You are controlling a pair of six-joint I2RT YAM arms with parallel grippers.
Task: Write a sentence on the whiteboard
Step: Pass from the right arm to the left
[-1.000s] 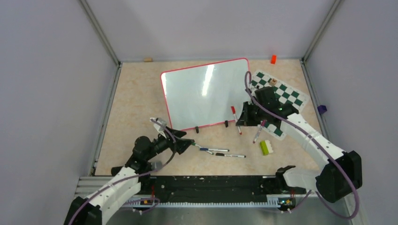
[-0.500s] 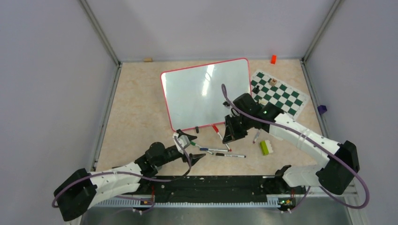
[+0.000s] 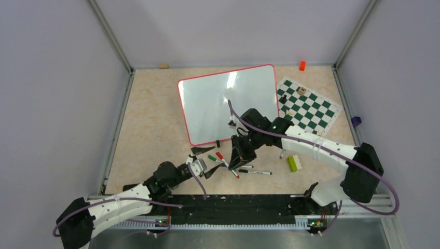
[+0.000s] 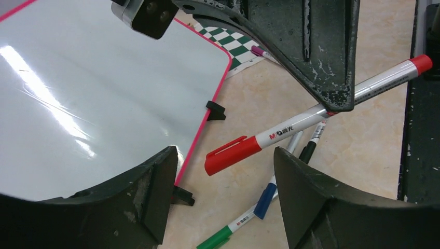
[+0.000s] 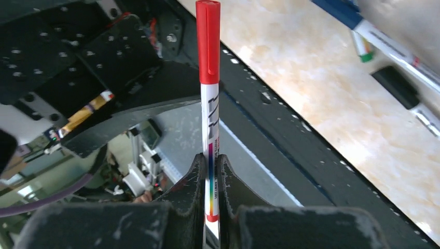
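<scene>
**Right arm's got the red marker, left jaws wide open**

Top view first. There's one whiteboard point(image 3: 218, 104) in the upper middle of the frame. Its long axis runs left to right and is tipped up a bit at the right end. One chess mat point(image 3: 311, 106) sits just off its right edge. Below the board's lower edge, the right gripper point(image 3: 237, 155) is clamped on one red marker point(image 3: 223, 158). The marker lies diagonal, cap end toward the upper left, right by the left gripper point(image 3: 207, 162). There's one green brick point(image 3: 293, 163) off to the right of that.

Left wrist view: the board fills the upper left, and both of its black clip feet point(image 4: 215, 110) show on the pink edge. The red marker runs from upper right down to centre, with the cap pointing lower left at the gap between the left fingers point(image 4: 145, 197). Those are spread wide and gripping nothing. Can't tell if the cap touches them. I count four loose markers on the table point(image 4: 363, 155):
- blue-capped marker point(image 4: 267, 199)
- green-capped marker point(image 4: 218, 238)
- black-capped marker point(image 4: 308, 150)
- purple marker point(image 4: 259, 52), up by the mat

Right wrist view: the red marker stands straight up the frame, cap on top. Its lower barrel is pinched tight between the two right fingers point(image 5: 192, 187).
</scene>
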